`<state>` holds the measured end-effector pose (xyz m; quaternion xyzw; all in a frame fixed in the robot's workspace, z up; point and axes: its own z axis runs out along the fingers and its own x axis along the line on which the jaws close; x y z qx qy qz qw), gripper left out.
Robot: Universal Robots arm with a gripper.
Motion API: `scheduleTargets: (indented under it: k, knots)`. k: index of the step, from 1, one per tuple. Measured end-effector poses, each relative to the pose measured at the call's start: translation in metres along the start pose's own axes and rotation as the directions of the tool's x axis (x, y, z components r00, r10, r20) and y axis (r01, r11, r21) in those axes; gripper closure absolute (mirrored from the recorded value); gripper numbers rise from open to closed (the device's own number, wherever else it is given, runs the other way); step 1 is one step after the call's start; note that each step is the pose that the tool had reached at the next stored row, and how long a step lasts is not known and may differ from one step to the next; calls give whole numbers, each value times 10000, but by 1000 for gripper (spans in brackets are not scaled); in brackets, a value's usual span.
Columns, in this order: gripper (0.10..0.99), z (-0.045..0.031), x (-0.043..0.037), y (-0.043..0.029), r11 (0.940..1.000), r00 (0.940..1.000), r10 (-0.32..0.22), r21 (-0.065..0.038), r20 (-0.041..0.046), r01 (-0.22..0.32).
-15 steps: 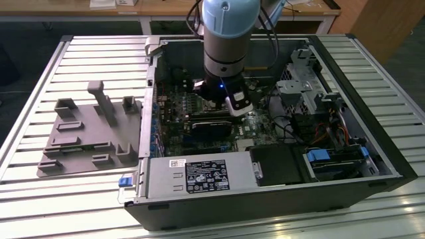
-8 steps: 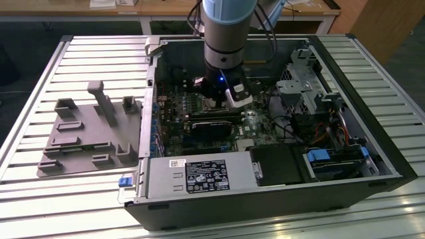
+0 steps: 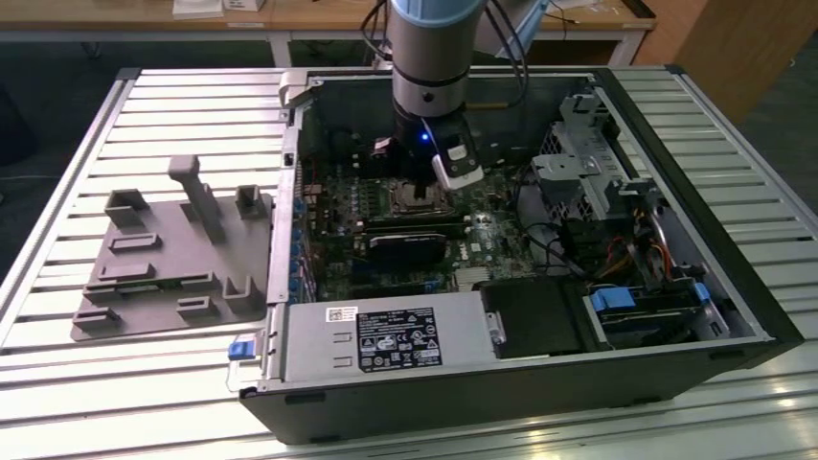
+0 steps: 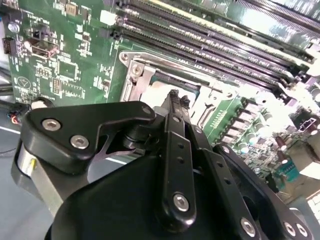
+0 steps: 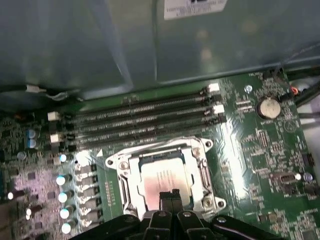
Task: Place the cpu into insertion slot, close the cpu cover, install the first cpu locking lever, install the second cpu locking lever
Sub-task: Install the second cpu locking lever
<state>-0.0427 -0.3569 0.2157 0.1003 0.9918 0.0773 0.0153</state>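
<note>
Here the hand hides the cpu's near edge.

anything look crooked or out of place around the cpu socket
Nothing stands out. In the first wrist view the cpu lies flat and square in the insertion slot, and the shut gripper is right above it.

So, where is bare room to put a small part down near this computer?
The slatted table is bare beyond the grey fixture tray, and also along the exterior view's right of the computer case. Inside the case it is crowded: the gripper hangs over the cpu, with memory slots beside it.
</note>
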Motion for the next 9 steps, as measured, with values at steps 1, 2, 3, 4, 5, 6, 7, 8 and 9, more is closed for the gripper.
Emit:
scheduleTargets:
  k: [1, 2, 3, 4, 5, 6, 7, 8, 9]
  knots:
    - [984, -13, 0, 3, 10000, 10000, -1, 0, 1, 1]
    - [984, -28, -1, 6, 10000, 10000, -2, 3, 1, 2]
    - [984, -36, -1, 7, 10000, 10000, -2, 6, 2, 2]
    - [984, -36, 0, 7, 10000, 10000, -1, 5, 3, 1]
    - [984, -36, 0, 7, 10000, 10000, -1, 5, 3, 1]
    - [984, -37, -1, 7, 10000, 10000, -2, 17, 5, 2]
    - [984, -37, 0, 7, 10000, 10000, -2, 29, 7, 2]
    - [984, -37, 0, 7, 10000, 10000, -2, 31, 8, 2]
    - [984, -37, 0, 7, 10000, 10000, -2, 34, 8, 2]
